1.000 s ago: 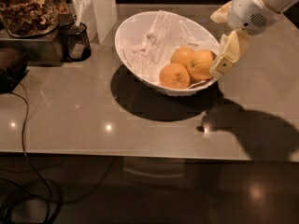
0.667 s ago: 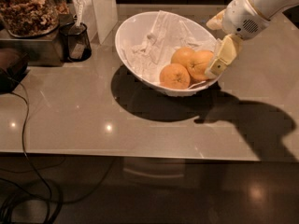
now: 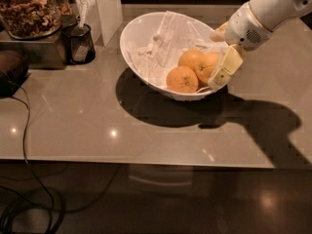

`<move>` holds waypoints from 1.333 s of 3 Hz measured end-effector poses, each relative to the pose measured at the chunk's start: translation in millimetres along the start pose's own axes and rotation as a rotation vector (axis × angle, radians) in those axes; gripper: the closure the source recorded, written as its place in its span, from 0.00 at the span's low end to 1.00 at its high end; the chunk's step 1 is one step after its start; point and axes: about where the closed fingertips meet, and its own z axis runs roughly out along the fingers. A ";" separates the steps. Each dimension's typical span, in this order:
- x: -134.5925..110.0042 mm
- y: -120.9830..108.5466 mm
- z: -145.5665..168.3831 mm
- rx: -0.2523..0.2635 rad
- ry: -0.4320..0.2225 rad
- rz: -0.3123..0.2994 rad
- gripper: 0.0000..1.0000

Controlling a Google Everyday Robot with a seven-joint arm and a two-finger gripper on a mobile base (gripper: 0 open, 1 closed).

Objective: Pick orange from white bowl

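The white bowl (image 3: 141, 43) stands on the counter, lined with crumpled white paper, and holds three oranges at its right side. The front orange (image 3: 182, 79) looks the largest. A second one (image 3: 191, 59) lies behind it and a third (image 3: 208, 65) lies at the right. My gripper (image 3: 215, 60) reaches in over the bowl's right rim. It is open, with one yellowish finger (image 3: 225, 67) in front of the right-hand orange and the other at the bowl's far rim. It holds nothing.
A small dark mesh cup (image 3: 80, 43) and a glass jar of nuts (image 3: 29, 9) stand at the back left. A white post (image 3: 108, 11) rises behind the bowl. A dark object with cables (image 3: 12, 72) lies at the left edge.
My gripper has moved a little left and down, further into the bowl beside the right-hand orange. The oranges and the bowl have not moved.
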 end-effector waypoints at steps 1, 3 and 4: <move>-0.6 -0.1 1.0 0.000 -0.001 -0.003 0.00; 4.6 -2.9 18.9 -0.039 -0.023 0.017 0.00; 4.6 -2.9 18.9 -0.039 -0.023 0.017 0.19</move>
